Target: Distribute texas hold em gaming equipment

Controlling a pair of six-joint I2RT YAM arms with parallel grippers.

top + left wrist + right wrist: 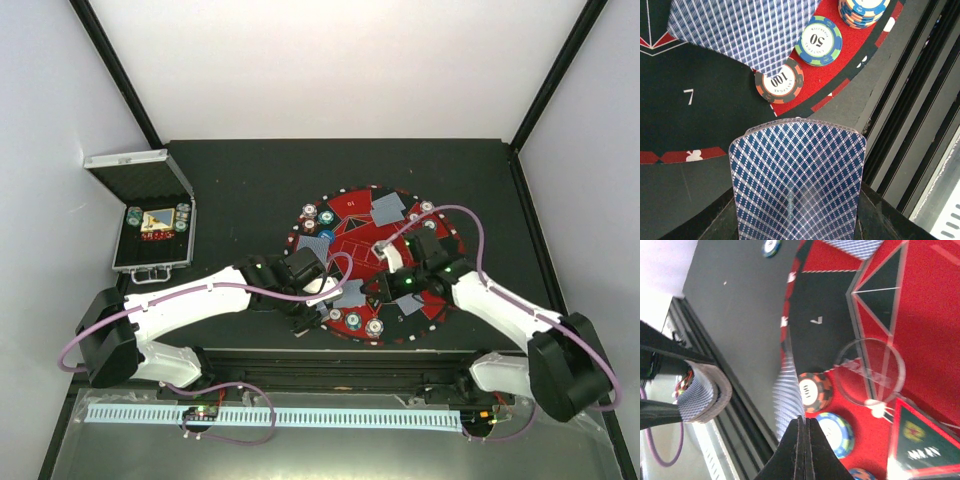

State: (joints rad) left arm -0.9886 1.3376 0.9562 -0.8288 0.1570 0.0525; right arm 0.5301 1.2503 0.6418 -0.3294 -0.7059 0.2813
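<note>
Black surface (240,180): over the mat's (352,232) near edge, left end effector (799,227) pinches the card deck (797,170); right end effector (803,427) pinches one card (787,390).

Red chip (779,81) shows 100, the green-and-blue chip (818,41) just beside it shows 50, and a white 7 marks the mat's (700,125) black segment.

Top cam overhead from behind; wrist cams close, share mat (837,80) edge
</note>
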